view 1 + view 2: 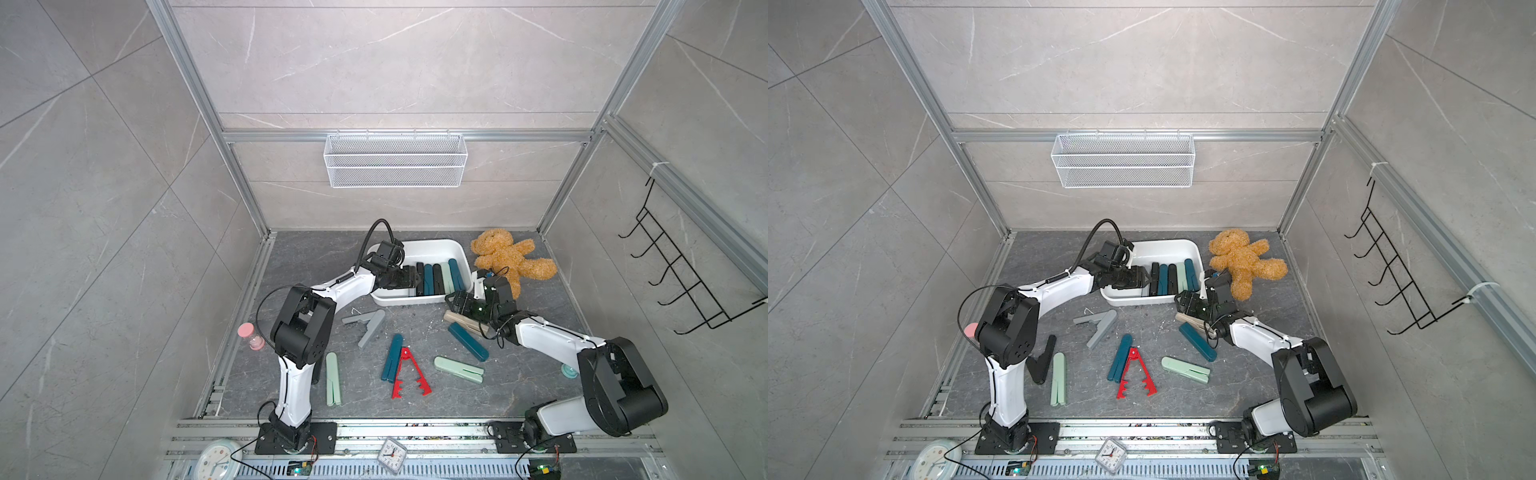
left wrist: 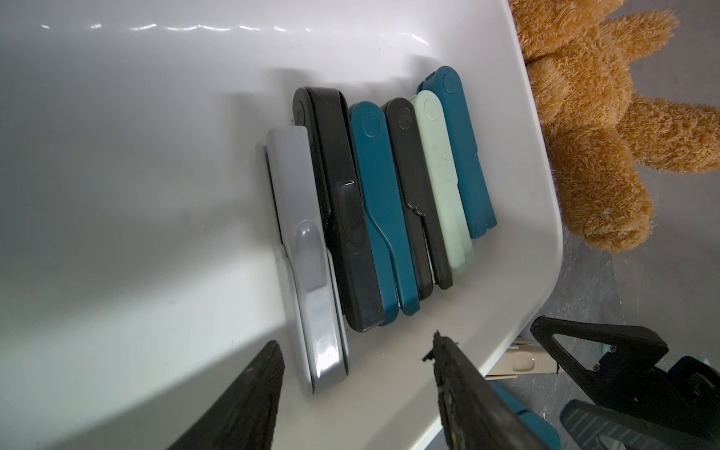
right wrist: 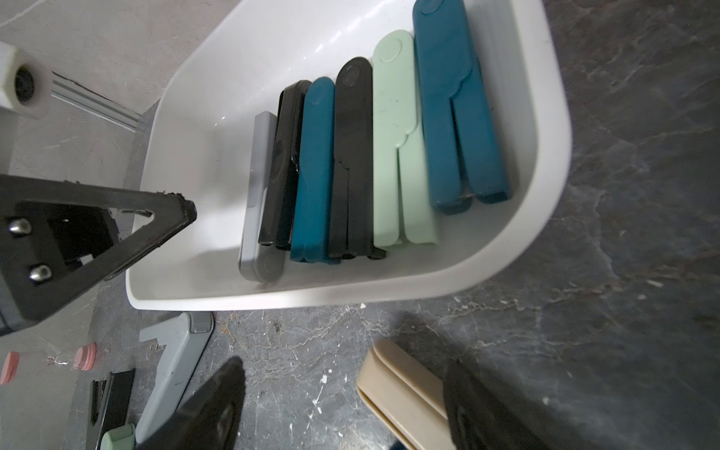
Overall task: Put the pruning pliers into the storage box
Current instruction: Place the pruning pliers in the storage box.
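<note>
Left hand [image 2: 354, 345] open over storage box [image 2: 195, 78] near rim; right hand [image 3: 343, 364] open outside it.

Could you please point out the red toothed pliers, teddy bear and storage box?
red toothed pliers [image 1: 405, 353]: in a top view, hinge.
teddy bear [image 1: 506, 259]: in a top view, belly.
storage box [image 1: 432, 254]: in a top view, bare floor.

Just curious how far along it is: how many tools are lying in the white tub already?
6, side by side in the white tub: grey, black, teal, another black, mint, another teal nearest the teddy bear. None seems hidden.
</note>
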Robot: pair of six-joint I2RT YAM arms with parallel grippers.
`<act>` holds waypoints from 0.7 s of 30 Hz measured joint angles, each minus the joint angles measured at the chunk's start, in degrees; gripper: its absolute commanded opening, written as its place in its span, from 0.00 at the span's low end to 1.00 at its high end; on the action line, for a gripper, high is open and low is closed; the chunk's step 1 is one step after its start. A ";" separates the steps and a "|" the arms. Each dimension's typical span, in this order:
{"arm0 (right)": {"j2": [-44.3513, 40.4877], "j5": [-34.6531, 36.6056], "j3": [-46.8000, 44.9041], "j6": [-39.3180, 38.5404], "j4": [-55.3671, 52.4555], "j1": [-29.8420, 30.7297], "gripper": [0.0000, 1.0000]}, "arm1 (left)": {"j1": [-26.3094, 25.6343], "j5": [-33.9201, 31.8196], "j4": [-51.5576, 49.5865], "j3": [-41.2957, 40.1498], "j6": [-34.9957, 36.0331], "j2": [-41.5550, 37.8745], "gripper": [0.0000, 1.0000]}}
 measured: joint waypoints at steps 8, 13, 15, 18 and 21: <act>-0.17 0.00 0.00 0.00 0.00 0.00 0.81 | -1.99 -3.76 2.32 -5.90 0.79 -6.82 0.67; -0.17 0.00 0.00 0.00 0.00 0.00 0.81 | -2.97 -5.53 4.00 -9.16 1.01 -10.47 0.72; -0.17 0.02 0.00 0.00 0.02 0.00 0.81 | -3.50 -6.62 4.50 -10.49 1.09 -11.67 0.76; -0.20 0.04 0.00 0.00 0.02 0.00 0.81 | -4.33 -8.41 4.48 -12.52 1.20 -13.33 0.80; -0.39 0.28 0.00 0.00 0.02 0.00 0.81 | -5.22 -10.51 4.48 -14.51 1.36 -15.04 0.84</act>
